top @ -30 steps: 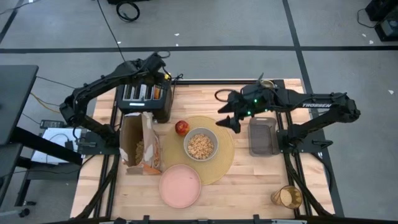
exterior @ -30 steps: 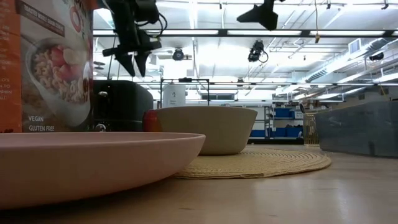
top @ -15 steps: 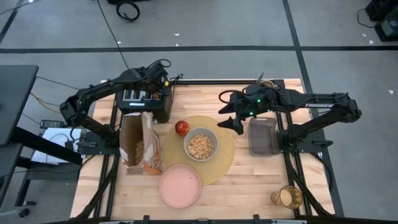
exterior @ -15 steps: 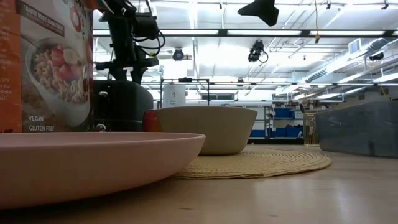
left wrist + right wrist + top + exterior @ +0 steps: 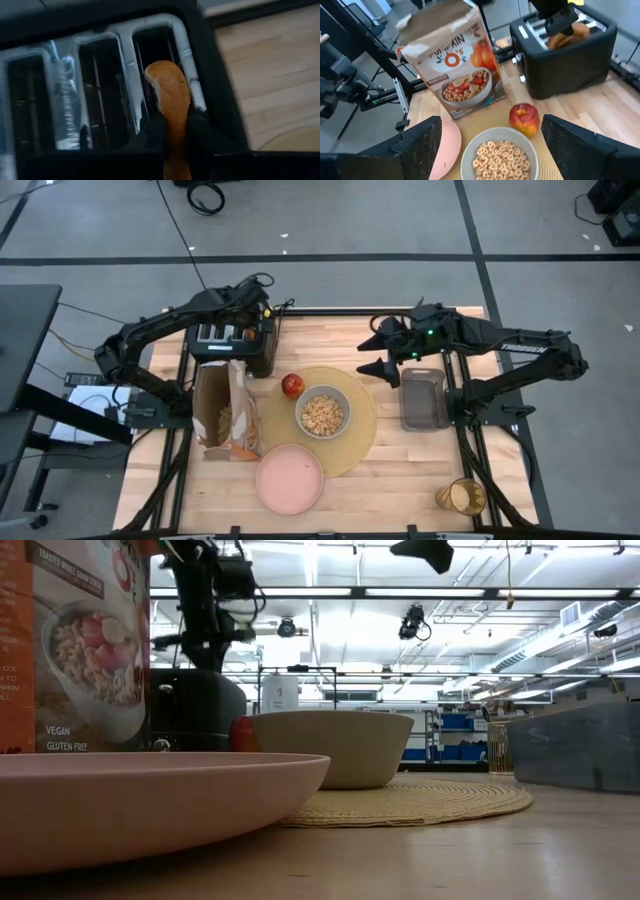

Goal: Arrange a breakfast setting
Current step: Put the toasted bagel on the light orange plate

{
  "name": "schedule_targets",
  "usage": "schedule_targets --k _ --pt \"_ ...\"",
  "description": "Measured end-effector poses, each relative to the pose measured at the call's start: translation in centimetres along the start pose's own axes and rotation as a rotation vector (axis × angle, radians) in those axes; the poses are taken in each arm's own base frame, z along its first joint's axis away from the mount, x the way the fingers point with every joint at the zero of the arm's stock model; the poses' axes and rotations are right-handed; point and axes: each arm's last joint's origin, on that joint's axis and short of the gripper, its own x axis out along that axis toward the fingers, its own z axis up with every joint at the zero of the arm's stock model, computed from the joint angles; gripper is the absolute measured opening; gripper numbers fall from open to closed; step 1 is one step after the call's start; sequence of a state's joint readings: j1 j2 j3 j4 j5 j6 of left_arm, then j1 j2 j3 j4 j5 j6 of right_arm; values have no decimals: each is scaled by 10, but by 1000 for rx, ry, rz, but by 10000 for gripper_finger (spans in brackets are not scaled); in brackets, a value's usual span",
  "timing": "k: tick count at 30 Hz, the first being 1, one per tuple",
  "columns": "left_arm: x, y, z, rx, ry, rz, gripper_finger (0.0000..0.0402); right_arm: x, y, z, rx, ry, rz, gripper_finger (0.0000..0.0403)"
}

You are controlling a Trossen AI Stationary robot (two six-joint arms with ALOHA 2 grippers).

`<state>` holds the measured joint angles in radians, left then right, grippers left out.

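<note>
My left gripper stands over the black toaster at the table's far left, shut on the toast round. It also shows from the right wrist view, with the toast at the toaster's top. My right gripper hangs open and empty, high above the table beyond the tan placemat's far right edge. The grey-green bowl of cereal and the red apple rest on the placemat. The pink plate overlaps its near edge. The amber tumbler stands at the near right. The spoon is out of view. My left gripper pinches the toast round between its two fingers, one on each flat face, on the part nearest the gripper. The fingers come from above, pointing down. The toast stands on edge over the toaster's slot nearest the table's middle; how deep it sits I cannot tell.
An opened cereal box stands between the toaster and the plate, left of the placemat. A clear grey bin sits right of the placemat, below my right arm. Bare wood lies along the near edge between plate and tumbler.
My left gripper has come down from above onto the toaster's top, and its fingers have closed on the toast there. My right gripper has drawn back toward the table's far right corner, staying open.
</note>
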<state>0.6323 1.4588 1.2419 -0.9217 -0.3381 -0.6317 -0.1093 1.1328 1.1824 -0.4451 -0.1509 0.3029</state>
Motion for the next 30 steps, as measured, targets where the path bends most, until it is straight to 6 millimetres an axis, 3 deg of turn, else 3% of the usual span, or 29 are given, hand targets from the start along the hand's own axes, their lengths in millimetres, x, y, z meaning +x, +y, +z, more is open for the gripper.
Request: schedule_targets --k 8,13,21,30 --pt "-68 -1 26 14 -195 -126 51 -24 -1 6 -68 -74 -31 345" --pt "-120 -12 26 149 -312 -267 51 -33 1 7 -71 -101 -26 345" --pt "-199 -55 -17 533 -437 -691 51 -39 15 0 -93 -65 33 345" --pt "-274 -87 -84 655 -548 -1215 51 -34 30 -8 -87 -18 61 345"
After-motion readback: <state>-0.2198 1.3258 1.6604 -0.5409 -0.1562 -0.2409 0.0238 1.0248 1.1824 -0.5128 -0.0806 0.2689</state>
